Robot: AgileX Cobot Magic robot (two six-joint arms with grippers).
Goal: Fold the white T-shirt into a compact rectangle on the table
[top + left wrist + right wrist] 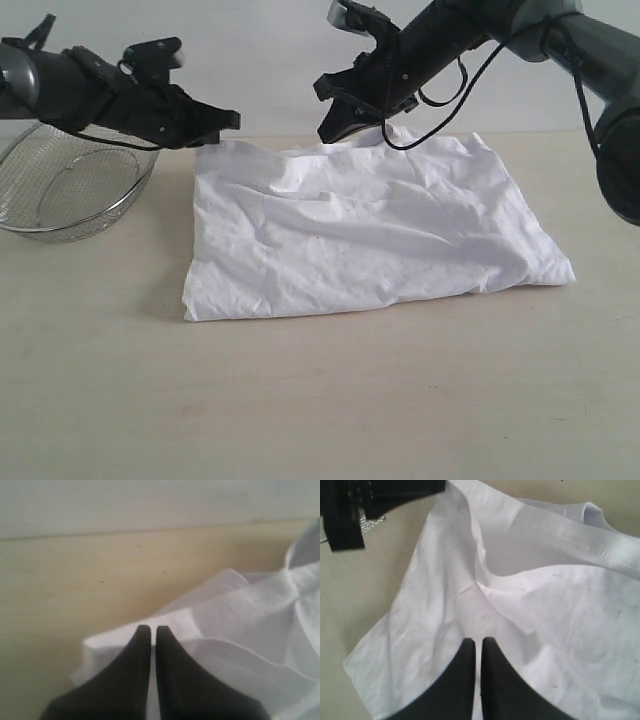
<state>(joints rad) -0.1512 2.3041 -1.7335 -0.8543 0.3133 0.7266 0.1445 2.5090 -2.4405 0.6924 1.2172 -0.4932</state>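
Folded wht tee on tbl

One white T-shirt — a single garment, on the one table. One steel mesh bowl, at about nine o'clock from the shirt in the exterior view. Two black arms: the left arm entering at ten o'clock and the right arm at one o'clock. Each carries one gripper, the left gripper and the right gripper — two in all, with two fingers apiece, four fingers counted.
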